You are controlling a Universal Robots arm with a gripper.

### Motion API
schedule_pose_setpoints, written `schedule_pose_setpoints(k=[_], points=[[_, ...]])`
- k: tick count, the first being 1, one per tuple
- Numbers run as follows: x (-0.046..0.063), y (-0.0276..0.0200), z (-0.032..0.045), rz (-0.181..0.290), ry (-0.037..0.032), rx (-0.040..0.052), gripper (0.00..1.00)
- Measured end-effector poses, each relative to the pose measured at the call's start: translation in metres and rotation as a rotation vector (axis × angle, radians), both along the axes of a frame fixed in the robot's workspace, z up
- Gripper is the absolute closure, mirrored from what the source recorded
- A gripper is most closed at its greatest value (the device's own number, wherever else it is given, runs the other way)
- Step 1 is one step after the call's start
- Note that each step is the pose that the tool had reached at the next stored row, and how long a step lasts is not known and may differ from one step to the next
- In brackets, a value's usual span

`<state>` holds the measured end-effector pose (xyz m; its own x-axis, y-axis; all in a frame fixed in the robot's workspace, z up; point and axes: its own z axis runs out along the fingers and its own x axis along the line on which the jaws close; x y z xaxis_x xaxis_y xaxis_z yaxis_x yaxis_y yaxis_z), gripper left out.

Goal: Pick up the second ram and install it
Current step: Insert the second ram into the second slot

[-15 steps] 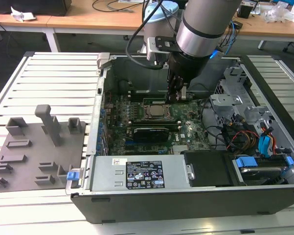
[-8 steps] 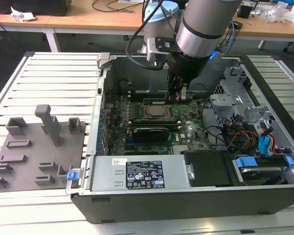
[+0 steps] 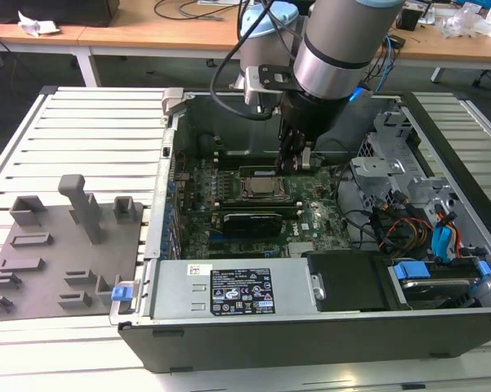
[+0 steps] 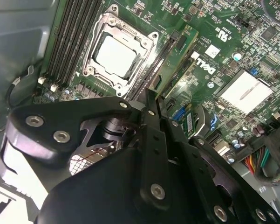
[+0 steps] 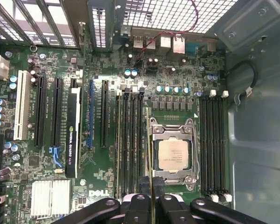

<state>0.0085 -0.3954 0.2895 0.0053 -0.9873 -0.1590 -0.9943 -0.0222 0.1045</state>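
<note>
Pinched edge-on between the black gripper's (image 5: pixel 151 198) closed fingers, the slim green circuit-board stick (image 5: pixel 150 175), light, stiff yet fragile, hangs over the motherboard's (image 5: pixel 84 140) memory slots.

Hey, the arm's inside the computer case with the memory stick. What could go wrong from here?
1. In the first wrist view the gripper pinches the second ram edge-on, seemingly over the CPU socket frame rather than the memory slots. Pressing down here might strike the socket.
2. The grip sits at one end of the stick, so it might tilt and seat unevenly.
</note>
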Motion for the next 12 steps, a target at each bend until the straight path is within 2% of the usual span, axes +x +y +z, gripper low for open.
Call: schedule_pose_setpoints(k=[5,12], points=[[0.000,0.0000,-0.0067,0.000,0.0001,-0.0003,0.86],[0.000,0.0000,-0.0118,0.000,0.0001,-0.0003,0.86]])
